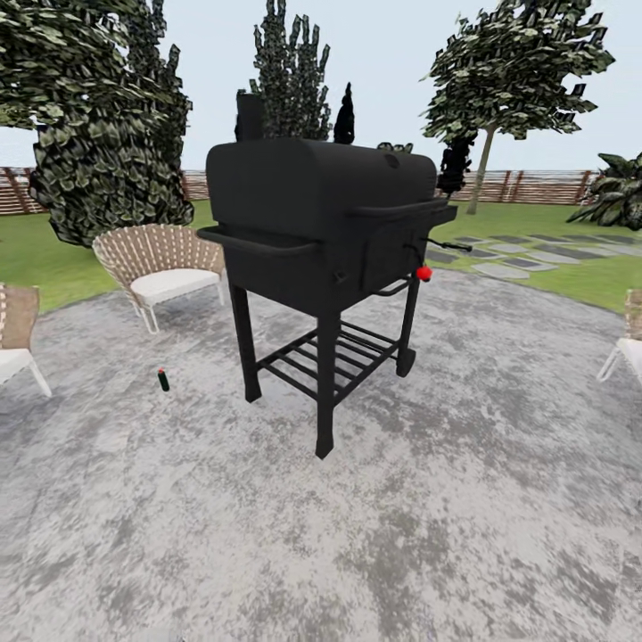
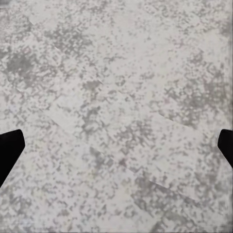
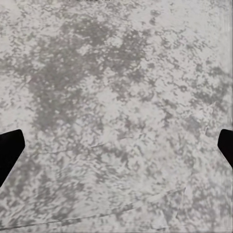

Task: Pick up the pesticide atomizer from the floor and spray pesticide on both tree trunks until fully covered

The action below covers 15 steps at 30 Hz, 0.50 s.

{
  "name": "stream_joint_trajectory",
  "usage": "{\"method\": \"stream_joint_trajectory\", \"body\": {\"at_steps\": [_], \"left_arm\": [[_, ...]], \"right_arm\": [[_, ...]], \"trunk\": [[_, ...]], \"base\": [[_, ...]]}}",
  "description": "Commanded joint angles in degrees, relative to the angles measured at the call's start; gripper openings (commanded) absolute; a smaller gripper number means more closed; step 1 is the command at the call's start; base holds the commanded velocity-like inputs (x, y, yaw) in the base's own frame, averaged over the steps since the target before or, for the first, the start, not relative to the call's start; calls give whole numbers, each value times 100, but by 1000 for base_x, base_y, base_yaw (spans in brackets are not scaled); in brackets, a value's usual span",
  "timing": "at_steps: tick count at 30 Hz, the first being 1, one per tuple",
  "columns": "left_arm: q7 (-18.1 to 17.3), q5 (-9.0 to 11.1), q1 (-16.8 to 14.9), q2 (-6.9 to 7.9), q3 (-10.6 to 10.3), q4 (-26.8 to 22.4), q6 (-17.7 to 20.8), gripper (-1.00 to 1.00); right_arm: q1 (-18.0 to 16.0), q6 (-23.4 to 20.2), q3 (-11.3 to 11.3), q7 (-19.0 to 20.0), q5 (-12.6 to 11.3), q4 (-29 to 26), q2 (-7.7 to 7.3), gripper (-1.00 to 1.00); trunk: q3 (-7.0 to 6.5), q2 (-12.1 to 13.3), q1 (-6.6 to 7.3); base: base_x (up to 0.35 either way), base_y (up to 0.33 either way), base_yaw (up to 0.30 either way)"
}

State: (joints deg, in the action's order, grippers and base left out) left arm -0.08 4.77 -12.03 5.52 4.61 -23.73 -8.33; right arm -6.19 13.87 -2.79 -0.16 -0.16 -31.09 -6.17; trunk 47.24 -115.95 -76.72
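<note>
Atomizer [image 1: 163, 380] on paving [image 1: 464, 517] beside grill [image 1: 325, 241]

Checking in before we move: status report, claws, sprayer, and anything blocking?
Both claws, left and right, open, empty over paving. Small green atomizer on paving, left of the black grill. Wicker chair behind it.

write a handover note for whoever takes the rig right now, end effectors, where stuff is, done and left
Left end effector: open, empty, over grey paving.
Right end effector: open, empty, over paving too.
A small dark green bottle with a red top, likely the atomizer, stands on the paving left of the black grill, near the wicker chair.
One bare-trunked tree stands far right by the fence.
Done: nothing.
Left: pick up the bottle, spray both trunks.
</note>
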Motion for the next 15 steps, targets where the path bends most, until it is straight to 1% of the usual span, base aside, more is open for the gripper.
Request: {"method": "stream_joint_trajectory", "body": {"at_steps": [1,11,15], "left_arm": [[-1,50,-1,1,-4,2,-30,100],[-1,54,-1,2,-4,9,-63,100],[-1,57,-1,2,-4,9,-64,100]], "right_arm": [[-5,19,-2,-2,-2,7,1,100],[-5,19,-2,-2,-2,7,1,100],[-5,19,-2,-3,-2,7,1,100]], "trunk": [[11,-2,-2],[65,-2,-2],[86,-2,-2]], "base": [[296,-99,-265],[302,-96,-265],[318,-26,-265]]}}
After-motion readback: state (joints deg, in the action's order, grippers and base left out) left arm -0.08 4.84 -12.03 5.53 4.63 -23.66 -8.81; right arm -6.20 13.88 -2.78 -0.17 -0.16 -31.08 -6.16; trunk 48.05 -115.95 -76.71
